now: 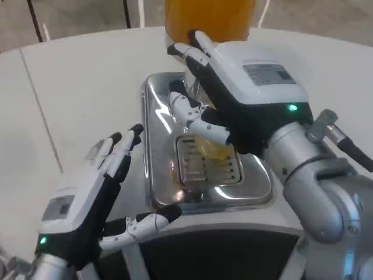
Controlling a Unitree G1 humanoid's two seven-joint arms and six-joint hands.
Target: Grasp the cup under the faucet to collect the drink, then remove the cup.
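Your right hand (233, 87) sits upper centre of the frame, fingers spread and nearly straight beneath the orange drink tank (210, 17). You cannot tell whether it grips the cup: the hand hides it, so its position and tilt are not readable. A yellowish patch shows just below the fingers, over the slotted grille (207, 166) of the shiny drip tray (157, 116). Your left hand (93, 198), lower left, is spread and holds nothing beside the tray on the white table (76, 87).

The right hand (245, 87) crowds the space over the drip tray (169, 116); the tray's left side lies open.
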